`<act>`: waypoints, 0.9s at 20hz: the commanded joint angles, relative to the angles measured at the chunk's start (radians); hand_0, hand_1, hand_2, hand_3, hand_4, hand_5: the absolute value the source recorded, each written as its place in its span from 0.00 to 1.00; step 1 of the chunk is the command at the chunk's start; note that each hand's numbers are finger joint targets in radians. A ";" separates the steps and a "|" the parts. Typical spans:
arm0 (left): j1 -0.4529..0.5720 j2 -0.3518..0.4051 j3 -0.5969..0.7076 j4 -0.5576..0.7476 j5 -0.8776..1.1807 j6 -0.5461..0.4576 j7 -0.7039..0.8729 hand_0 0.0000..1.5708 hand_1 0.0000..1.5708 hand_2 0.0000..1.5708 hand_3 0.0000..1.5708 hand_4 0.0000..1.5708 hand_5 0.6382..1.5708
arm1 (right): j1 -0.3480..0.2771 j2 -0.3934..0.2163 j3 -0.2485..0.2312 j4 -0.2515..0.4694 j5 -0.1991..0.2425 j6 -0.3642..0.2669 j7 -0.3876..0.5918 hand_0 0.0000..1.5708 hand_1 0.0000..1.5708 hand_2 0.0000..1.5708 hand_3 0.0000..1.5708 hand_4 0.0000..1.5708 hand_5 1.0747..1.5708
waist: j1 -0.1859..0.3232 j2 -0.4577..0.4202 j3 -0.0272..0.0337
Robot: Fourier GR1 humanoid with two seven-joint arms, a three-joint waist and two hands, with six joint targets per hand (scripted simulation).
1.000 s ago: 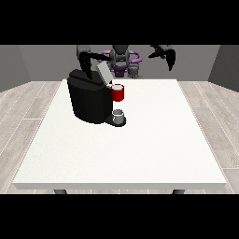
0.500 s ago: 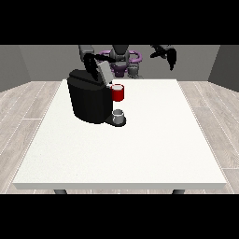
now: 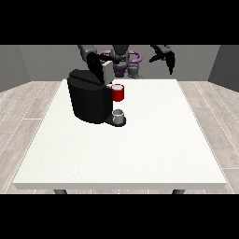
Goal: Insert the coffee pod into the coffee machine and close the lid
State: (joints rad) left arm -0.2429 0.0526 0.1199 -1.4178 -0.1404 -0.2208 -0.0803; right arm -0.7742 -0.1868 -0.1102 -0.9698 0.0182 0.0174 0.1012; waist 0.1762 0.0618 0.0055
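The black coffee machine (image 3: 88, 100) stands on the left half of the white table (image 3: 140, 149). Its grey lid (image 3: 107, 73) stands raised at the top. The hand at the view's left (image 3: 95, 66) is over the machine's top, right against the lid. A red thing at the machine (image 3: 118, 93) sits at its front. Below it a grey thing (image 3: 119, 115) rests on the machine's base; I cannot tell whether it is the pod. The hand at the view's right (image 3: 164, 57) hangs in the air above the table's far edge, fingers spread and holding nothing.
The robot's torso (image 3: 122, 58) is behind the table's far edge. Wooden floor surrounds the table. White table surface stretches to the right of the machine and towards the camera.
The hand at the view's left has come down onto the machine's top beside the lid. The hand at the view's right has dipped slightly and stays raised.
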 commanded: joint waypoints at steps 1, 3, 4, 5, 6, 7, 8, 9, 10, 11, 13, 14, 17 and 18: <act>-0.021 0.034 0.010 0.002 0.034 -0.050 0.013 0.00 0.00 0.00 0.00 0.23 1.00 | -0.096 0.007 0.025 -0.007 0.025 -0.008 0.013 0.00 0.00 0.00 0.00 0.07 1.00 | 0.043 0.012 -0.0057; -0.024 0.015 0.009 0.013 0.007 -0.002 -0.014 0.00 0.00 0.00 0.00 0.23 1.00 | -0.063 0.036 0.062 -0.027 0.044 0.003 -0.044 0.00 0.00 0.00 0.00 0.00 1.00 | 0.028 0.038 -0.0056; -0.038 0.025 -0.019 -0.017 -0.004 -0.025 0.005 0.00 0.00 0.00 0.00 0.24 1.00 | -0.113 0.006 0.028 -0.014 0.033 -0.010 -0.013 0.00 0.00 0.00 0.00 0.00 1.00 | 0.060 0.038 -0.0054; -0.038 0.013 -0.011 -0.009 0.017 -0.027 0.015 0.00 0.00 0.00 0.00 0.26 1.00 | -0.102 0.027 0.043 -0.020 0.036 -0.010 -0.009 0.00 0.00 0.00 0.00 0.00 1.00 | 0.063 0.035 -0.0055; -0.080 0.037 0.004 -0.005 0.026 -0.040 0.035 0.00 0.00 0.00 0.00 0.25 1.00 | -0.100 0.064 0.064 -0.029 0.056 -0.047 -0.012 0.00 0.00 0.00 0.00 0.00 1.00 | 0.066 0.045 -0.0055; -0.066 0.008 -0.005 -0.011 0.029 -0.022 0.086 0.00 0.00 0.00 0.00 0.23 1.00 | -0.078 0.052 0.072 -0.039 0.052 -0.016 0.003 0.00 0.00 0.00 0.00 0.00 1.00 | 0.050 -0.007 -0.0052; -0.064 0.038 -0.003 -0.016 0.028 -0.048 0.035 0.00 0.00 0.00 0.00 0.21 1.00 | -0.102 0.051 0.072 -0.031 0.078 -0.059 -0.008 0.00 0.00 0.00 0.00 0.00 1.00 | 0.100 0.033 -0.0056; -0.009 0.017 -0.012 0.016 0.006 -0.027 0.003 0.00 0.00 0.00 0.00 0.20 1.00 | -0.075 0.042 0.105 -0.057 0.089 -0.017 0.003 0.00 0.00 0.00 0.00 0.00 1.00 | 0.068 0.010 -0.0061; -0.078 0.016 -0.030 -0.006 0.017 -0.048 0.024 0.00 0.00 0.00 0.00 0.23 1.00 | -0.150 0.026 0.087 -0.042 0.101 -0.050 0.006 0.00 0.00 0.00 0.00 0.07 1.00 | 0.120 0.064 -0.0058; -0.043 0.025 -0.013 0.023 0.015 -0.044 -0.001 0.00 0.00 0.00 0.00 0.24 1.00 | -0.136 0.028 0.094 -0.072 0.100 -0.045 0.024 0.00 0.00 0.00 0.00 0.06 1.00 | 0.100 0.042 -0.0064; -0.070 -0.027 -0.062 -0.002 -0.015 -0.010 0.000 0.00 0.00 0.00 0.00 0.21 1.00 | -0.187 0.000 0.080 -0.067 0.107 -0.053 0.050 0.00 0.00 0.00 0.00 0.13 1.00 | 0.139 0.073 -0.0057; -0.095 0.005 -0.039 0.001 0.012 -0.043 -0.004 0.00 0.00 0.00 0.00 0.21 1.00 | -0.214 -0.022 0.073 -0.071 0.107 -0.042 0.082 0.00 0.00 0.00 0.00 0.14 1.00 | 0.155 0.080 -0.0061; -0.065 0.003 -0.049 0.019 0.007 -0.053 -0.034 0.00 0.00 0.00 0.00 0.25 1.00 | -0.225 -0.019 0.076 -0.097 0.134 -0.087 0.112 0.00 0.00 0.00 0.00 0.17 1.00 | 0.198 0.090 -0.0068; -0.106 0.024 -0.048 -0.005 0.020 -0.079 0.000 0.00 0.00 0.00 0.00 0.25 1.00 | -0.210 -0.039 0.056 -0.096 0.123 -0.076 0.093 0.00 0.00 0.00 0.00 0.15 1.00 | 0.200 0.110 -0.0048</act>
State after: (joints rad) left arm -0.3201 0.0622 0.0770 -1.4135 -0.1308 -0.2720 -0.0843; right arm -0.8809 -0.2800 -0.0910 -1.0316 0.1481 -0.0773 0.3155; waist 0.2844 0.1437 0.0248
